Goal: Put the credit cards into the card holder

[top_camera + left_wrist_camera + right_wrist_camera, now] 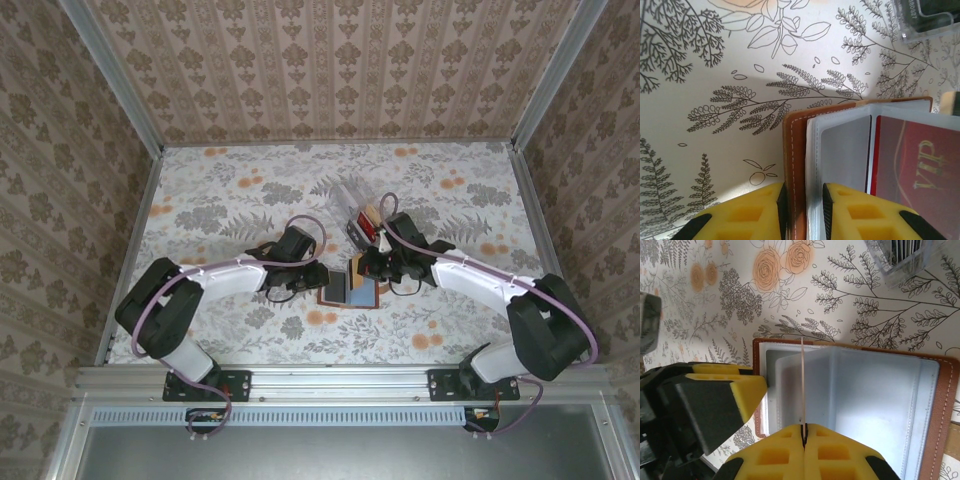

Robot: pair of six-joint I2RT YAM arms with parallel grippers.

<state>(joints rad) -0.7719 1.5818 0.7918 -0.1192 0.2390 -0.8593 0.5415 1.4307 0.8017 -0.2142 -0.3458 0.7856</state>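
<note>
Bottom of the right wrist view: the right gripper is pinched tight on a thin card, seen edge-on, standing over the open card holder mid-frame. The left gripper, at the bottom of its own view, is opening around the holder's brown cover edge, so it's no longer pinned down. Imo the trick is to line the card's leading edge up with a clear sleeve mouth, go in shallow, slide slow, and only let go once it's seated. One red card sits in a sleeve at the right. The clear box is upper right, apart from the holder.
</note>
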